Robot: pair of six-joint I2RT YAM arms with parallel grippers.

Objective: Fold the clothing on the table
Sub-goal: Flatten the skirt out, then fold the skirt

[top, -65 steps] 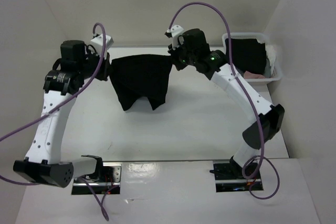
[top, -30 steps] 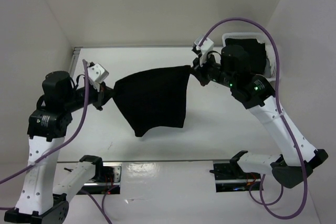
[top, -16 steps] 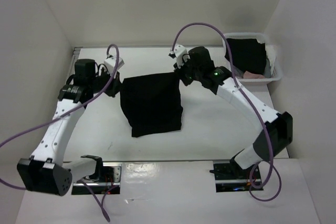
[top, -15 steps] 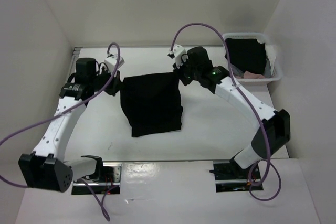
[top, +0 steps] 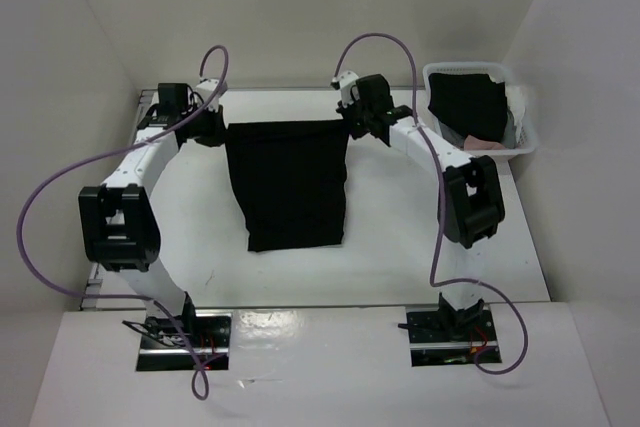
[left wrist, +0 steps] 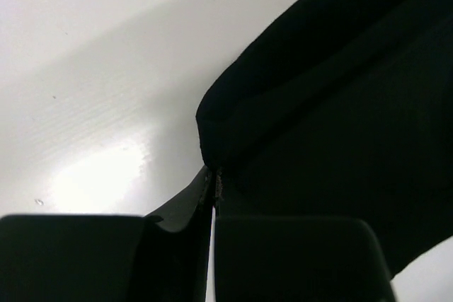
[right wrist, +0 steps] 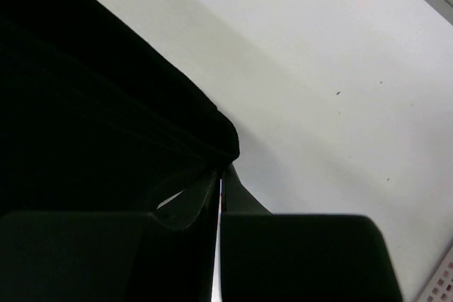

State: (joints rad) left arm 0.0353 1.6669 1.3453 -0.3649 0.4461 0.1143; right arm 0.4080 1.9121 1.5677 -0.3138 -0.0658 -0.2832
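Note:
The black clothing (top: 290,187) is stretched out over the white table (top: 400,237), its far edge held up straight between both grippers. My left gripper (top: 222,129) is shut on the clothing's far left corner (left wrist: 212,143), jaws pressed together over the cloth. My right gripper (top: 350,125) is shut on the far right corner (right wrist: 219,139) in the same way. The near end of the clothing lies flat towards the arm bases, with a slightly uneven hem.
A white basket (top: 522,127) at the far right holds a black cloth (top: 468,105) bunched with pink and white pieces. White walls close in the table at the back and both sides. Purple cables (top: 60,197) loop off both arms.
Both arms have reached farther back, carrying the held corners towards the far side. The clothing has gone from hanging in the air to lying partly on the table.

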